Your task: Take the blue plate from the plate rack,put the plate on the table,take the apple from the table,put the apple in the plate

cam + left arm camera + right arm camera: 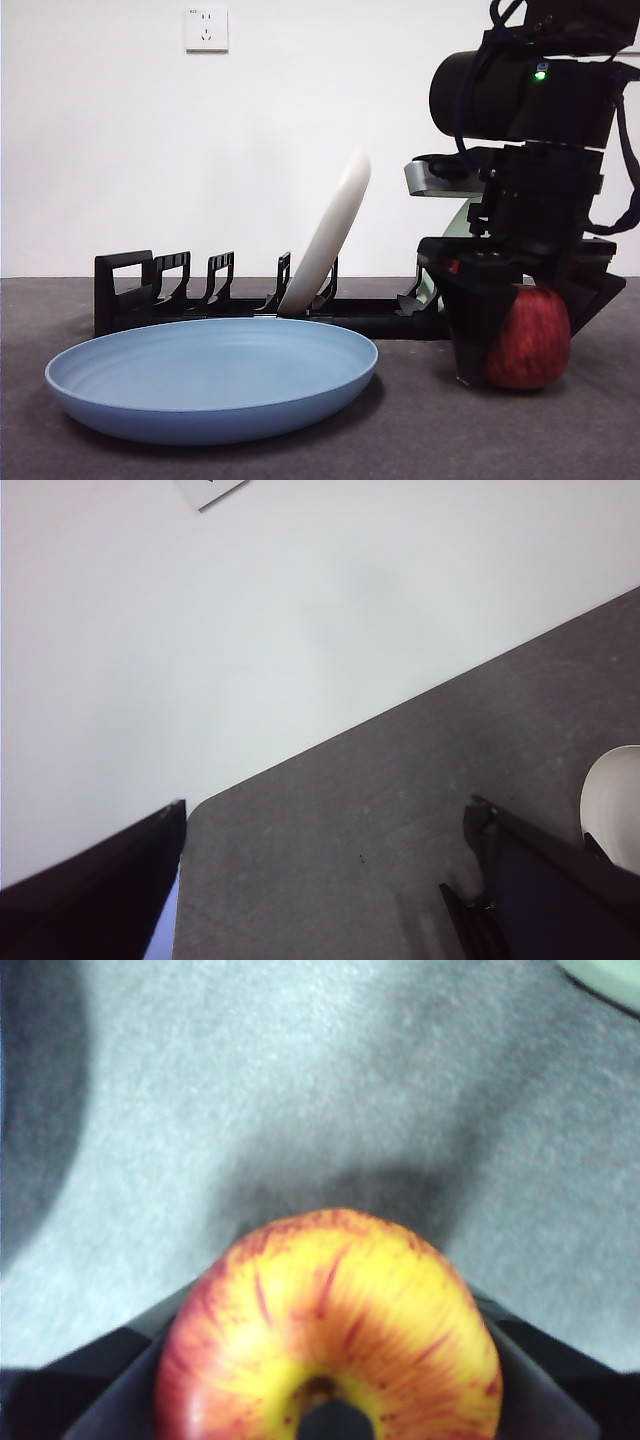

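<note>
The blue plate [212, 378] lies flat on the table [400, 440] in front of the plate rack [160, 290]. The apple [528, 338] rests on the table to the right of the plate. My right gripper [520, 355] has come down over the apple, one jaw against each side, shut on it. In the right wrist view the apple [330, 1320] fills the gap between the jaws of the right gripper [325, 1405]. My left gripper [328, 810] is open and empty above the table [350, 860], out of the front view.
A cream-white plate [330, 235] leans upright in the rack; its edge shows in the left wrist view [615, 810]. A pale green plate [455, 225] stands behind the right arm and shows in the right wrist view [610, 975]. A white wall with a socket [206, 28] lies behind.
</note>
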You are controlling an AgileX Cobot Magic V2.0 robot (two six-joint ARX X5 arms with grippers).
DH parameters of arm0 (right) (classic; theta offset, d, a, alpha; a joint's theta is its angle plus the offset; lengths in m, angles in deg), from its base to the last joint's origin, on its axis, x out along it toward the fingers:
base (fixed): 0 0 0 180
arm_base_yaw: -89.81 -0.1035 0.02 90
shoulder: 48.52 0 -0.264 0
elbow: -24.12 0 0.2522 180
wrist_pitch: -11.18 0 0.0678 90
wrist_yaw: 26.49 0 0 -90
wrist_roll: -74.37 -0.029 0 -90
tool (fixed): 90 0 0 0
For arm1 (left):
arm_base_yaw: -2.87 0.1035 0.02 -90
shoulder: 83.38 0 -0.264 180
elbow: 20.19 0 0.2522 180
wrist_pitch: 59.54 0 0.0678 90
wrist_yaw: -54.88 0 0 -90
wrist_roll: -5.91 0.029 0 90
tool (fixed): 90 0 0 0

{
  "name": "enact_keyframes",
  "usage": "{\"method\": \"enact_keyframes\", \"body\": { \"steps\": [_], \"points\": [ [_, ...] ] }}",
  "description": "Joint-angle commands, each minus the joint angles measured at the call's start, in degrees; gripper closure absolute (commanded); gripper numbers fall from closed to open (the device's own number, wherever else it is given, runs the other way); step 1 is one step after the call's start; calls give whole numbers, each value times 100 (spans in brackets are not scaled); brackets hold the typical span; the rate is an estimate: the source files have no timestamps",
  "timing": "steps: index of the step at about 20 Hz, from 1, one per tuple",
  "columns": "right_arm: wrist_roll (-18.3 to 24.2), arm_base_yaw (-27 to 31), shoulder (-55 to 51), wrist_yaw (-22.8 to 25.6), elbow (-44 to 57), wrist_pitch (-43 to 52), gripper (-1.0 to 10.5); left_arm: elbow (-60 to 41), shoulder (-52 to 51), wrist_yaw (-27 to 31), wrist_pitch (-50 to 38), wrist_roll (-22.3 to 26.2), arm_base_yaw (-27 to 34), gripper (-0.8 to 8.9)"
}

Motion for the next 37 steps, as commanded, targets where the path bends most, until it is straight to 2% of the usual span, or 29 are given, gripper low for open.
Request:
{"method": "enact_keyframes", "body": {
  "steps": [1, 3, 5, 7, 12, 16, 19, 21, 23, 31, 32, 35, 36, 37],
  "points": [
    [-125, -151, -190, -13, -271, -131, 956, 11, 7, -4, -7, 17, 83, 345],
    [-188, -420, -262, -173, -656, -234, 956, 11, 7, -7, -4, 20, 164, 345],
    [-212, -697, -260, -769, -1099, -216, 958, 11, 7, -15, -4, 20, 251, 345],
    [-223, -999, -205, -876, -1394, -57, 959, 11, 7, -20, 0, 20, 334, 345],
    [-249, -1582, 452, -872, -2039, 122, 959, 11, 7, -35, 17, 20, 619, 345],
    [-240, -1821, 1338, -848, -2544, 96, 959, 11, 7, -46, 63, 20, 796, 345],
    [-245, -1882, 1698, -815, -2614, 83, 958, 11, 9, -315, 168, 15, 920, 345],
    [-201, -1891, 1781, -560, -2612, -101, 958, 11, 9, -507, 227, -90, 1003, 345],
    [-197, -1912, 1816, -507, -2612, -197, 958, 11, 24, -629, 256, -92, 1060, 345],
    [-74, -1987, 2159, -588, -2612, -208, 935, 11, 48, -632, 444, -131, 1071, 345],
    [-76, -2006, 2159, -590, -2612, -199, 908, 11, 48, -632, 501, -133, 1071, 345],
    [-122, -2085, 2146, -584, -2614, -164, 480, 11, 48, -632, 619, -243, 1071, 345],
    [-122, -2085, 2146, -573, -2614, -168, 400, 11, 48, -632, 645, -247, 1071, 345],
    [-122, -2092, 2146, -566, -2614, -181, 366, 11, 48, -634, 662, -264, 1071, 345]
  ]
}}
